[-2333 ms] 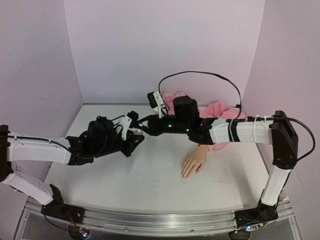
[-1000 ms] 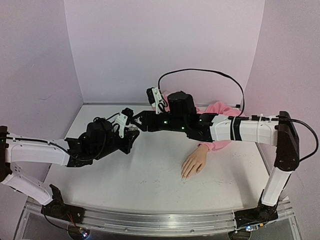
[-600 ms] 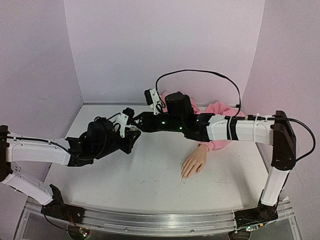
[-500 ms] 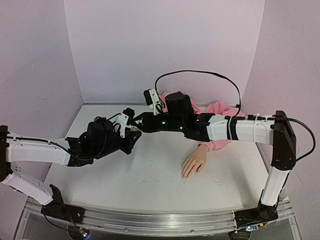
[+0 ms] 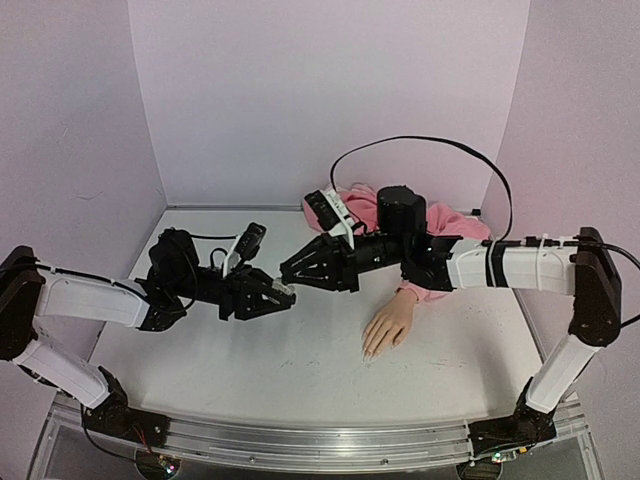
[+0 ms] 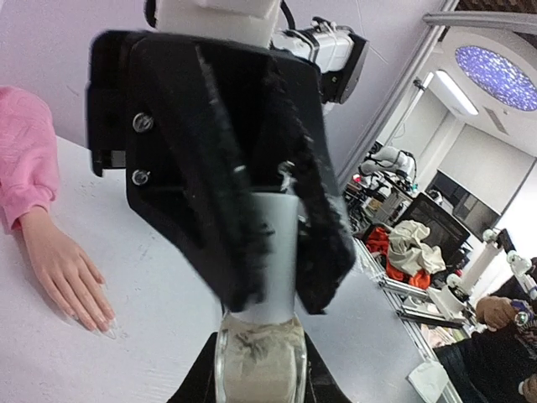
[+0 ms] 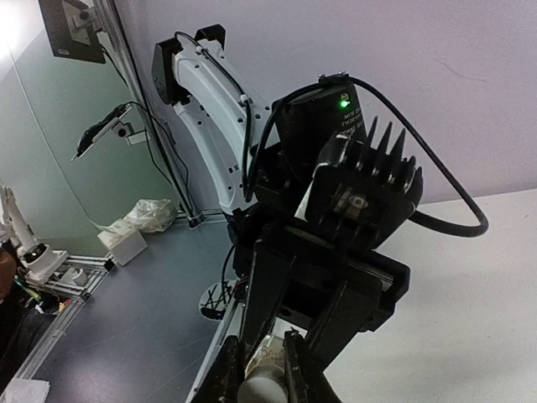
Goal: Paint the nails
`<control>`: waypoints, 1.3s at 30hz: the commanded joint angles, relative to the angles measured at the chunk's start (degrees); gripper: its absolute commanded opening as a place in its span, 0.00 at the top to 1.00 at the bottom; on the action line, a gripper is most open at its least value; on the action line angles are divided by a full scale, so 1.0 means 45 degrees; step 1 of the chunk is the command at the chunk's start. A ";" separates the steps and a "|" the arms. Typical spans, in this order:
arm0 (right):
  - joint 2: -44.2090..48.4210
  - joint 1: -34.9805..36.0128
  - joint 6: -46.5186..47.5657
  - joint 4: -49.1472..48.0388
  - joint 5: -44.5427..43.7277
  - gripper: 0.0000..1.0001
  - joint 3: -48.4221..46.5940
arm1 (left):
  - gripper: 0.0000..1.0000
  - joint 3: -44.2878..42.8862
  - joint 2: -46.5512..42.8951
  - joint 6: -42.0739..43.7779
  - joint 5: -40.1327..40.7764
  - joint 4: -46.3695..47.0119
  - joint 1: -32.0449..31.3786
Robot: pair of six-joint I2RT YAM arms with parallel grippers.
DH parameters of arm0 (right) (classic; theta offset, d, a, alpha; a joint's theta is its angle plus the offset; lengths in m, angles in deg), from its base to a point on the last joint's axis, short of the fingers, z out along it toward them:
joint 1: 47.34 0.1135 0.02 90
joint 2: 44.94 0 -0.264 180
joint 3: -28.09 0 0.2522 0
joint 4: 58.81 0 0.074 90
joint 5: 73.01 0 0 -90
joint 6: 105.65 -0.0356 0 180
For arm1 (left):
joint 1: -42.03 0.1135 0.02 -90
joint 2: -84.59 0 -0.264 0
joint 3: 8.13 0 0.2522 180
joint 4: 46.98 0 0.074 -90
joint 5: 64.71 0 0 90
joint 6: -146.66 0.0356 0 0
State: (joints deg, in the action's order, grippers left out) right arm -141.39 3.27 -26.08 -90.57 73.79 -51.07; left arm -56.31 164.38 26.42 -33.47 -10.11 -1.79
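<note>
Clamps small clear glass bottle (image 6: 256,363) in left gripper (image 5: 283,296). Pinches its white cylindrical cap (image 6: 274,252) with right gripper (image 7: 260,374), above the white table (image 5: 300,372).

Top view: tiny clear bottle (image 5: 287,291) where the two jaw sets meet is too small to be resolved, and contact there cannot be judged.

Left wrist view: the bottle's base is cut off by the bottom edge, low between the jaws of the left gripper (image 6: 258,379). The right gripper (image 6: 281,294), clamped about the white cap (image 6: 273,248), is smeared by blur.

Right wrist view: the cap is cropped at the bottom edge, between the jaws.

Small pale glossy nails (image 6: 102,317), far left of the jaws: any coating cannot be told.
</note>
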 commanded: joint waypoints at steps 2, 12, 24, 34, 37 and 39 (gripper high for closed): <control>0.1250 -0.0289 -0.0620 0.1262 -0.4169 0.35 0.0523 | 1.00 -0.0136 -0.0980 0.1229 0.4415 -0.0607 0.0939; 0.1069 -0.0188 -0.3794 0.1967 -0.7975 0.08 -0.0009 | 1.00 0.0287 -0.2914 0.5505 1.2822 -0.4195 -0.1263; -0.0966 0.0839 -0.5650 0.1465 -0.8377 0.27 -0.2453 | 1.00 0.0062 -0.2200 0.5820 1.3949 -0.4357 -0.1863; -0.1958 0.0886 -0.5846 0.1482 -0.8396 0.60 -0.3355 | 1.00 -0.0101 -0.2184 0.5804 1.3840 -0.4393 -0.1934; -0.2073 0.0901 -0.5453 0.1407 -0.8024 0.82 -0.3407 | 1.00 -0.0190 -0.2183 0.5666 1.3695 -0.4432 -0.1944; -0.2041 0.0894 -0.4455 0.1323 -0.7374 1.00 -0.3468 | 0.99 -0.0358 -0.2184 0.5438 1.3410 -0.4691 -0.1934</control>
State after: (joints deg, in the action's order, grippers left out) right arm -150.74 7.29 -51.44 -81.12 36.65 -63.62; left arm -54.76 155.13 52.05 28.06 -32.18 -10.18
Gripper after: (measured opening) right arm 0.126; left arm 0.209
